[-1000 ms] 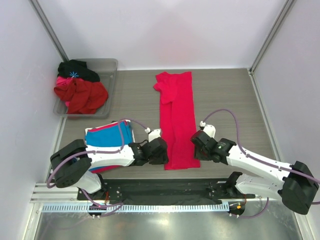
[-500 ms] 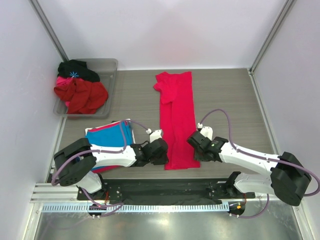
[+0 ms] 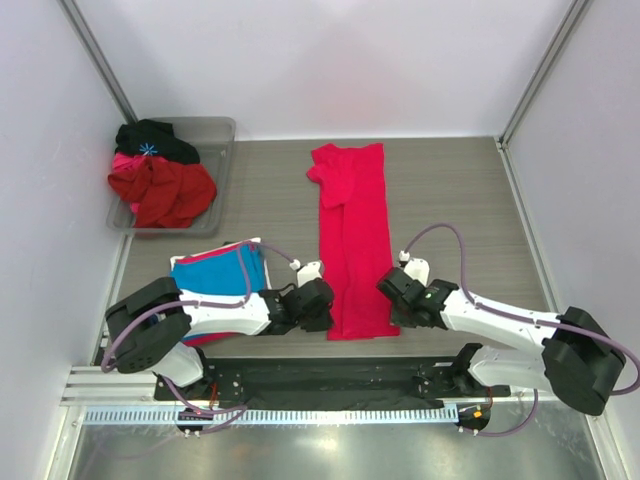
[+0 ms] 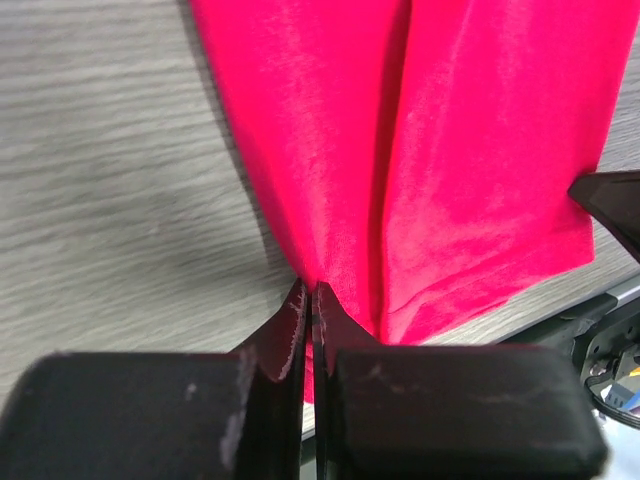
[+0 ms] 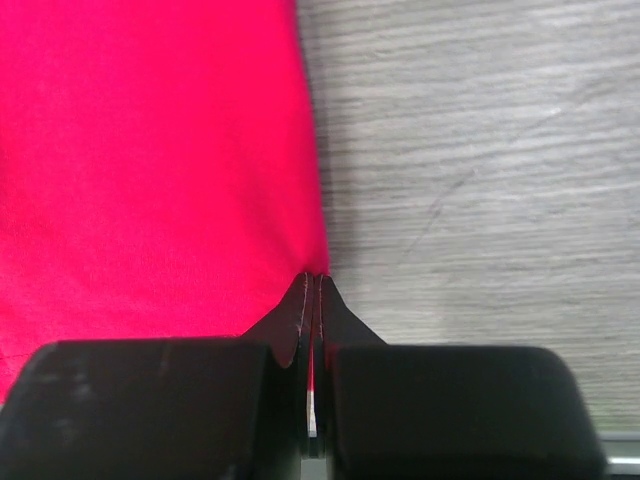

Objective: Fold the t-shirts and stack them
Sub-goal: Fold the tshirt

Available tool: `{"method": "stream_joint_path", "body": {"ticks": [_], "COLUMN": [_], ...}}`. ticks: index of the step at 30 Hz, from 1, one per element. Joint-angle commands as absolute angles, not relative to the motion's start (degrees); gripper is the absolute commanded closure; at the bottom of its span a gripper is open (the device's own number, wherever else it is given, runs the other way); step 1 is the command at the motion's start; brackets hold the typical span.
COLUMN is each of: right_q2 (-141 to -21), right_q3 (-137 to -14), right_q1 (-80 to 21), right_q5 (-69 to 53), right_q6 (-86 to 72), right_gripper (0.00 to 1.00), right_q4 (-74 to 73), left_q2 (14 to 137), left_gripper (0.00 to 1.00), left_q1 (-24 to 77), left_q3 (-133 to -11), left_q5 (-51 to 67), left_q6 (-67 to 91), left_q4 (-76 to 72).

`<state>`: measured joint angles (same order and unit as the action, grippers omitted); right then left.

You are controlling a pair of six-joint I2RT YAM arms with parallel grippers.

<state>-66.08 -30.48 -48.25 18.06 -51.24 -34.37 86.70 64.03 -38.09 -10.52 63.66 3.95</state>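
Grey wood-grain table fills a white-walled cell. Down its middle lies the crimson-pink t-shirt, folded into a long narrow strip running from far to near. Both arms reach in low at its near end. The left jaws are clenched on the strip's left edge close to the near hem, and the right jaws are pinched onto its right edge opposite. At the near left, a folded blue t-shirt sits on a pink-red t-shirt that shows along its rim. A clear bin at the far left holds crumpled red and black clothes.
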Motion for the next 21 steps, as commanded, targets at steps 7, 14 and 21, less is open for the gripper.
{"method": "stream_joint_path", "body": {"ticks": [7, 14, 21], "right_q2": [-58.4, -59.4, -56.4], "right_q3": [-28.9, -26.9, -24.1], "right_q1": [-48.1, -48.4, -48.4], "right_q5": [20.6, 11.4, 7.6], "right_q6": [-55.8, -54.1, -55.5], "right_gripper": [0.99, 0.7, 0.58], "right_q4": [-39.0, -33.8, -30.4], "left_q2": [80.7, 78.4, 76.0], "left_gripper": [1.0, 0.61, 0.59], "left_q1": [64.3, 64.9, 66.9], "left_q3": [-31.9, -30.2, -29.1], "left_q5": [-13.5, -12.9, -12.6], "left_q6": [66.5, 66.6, 68.0], "left_q4": [5.5, 5.5, 5.4]}}
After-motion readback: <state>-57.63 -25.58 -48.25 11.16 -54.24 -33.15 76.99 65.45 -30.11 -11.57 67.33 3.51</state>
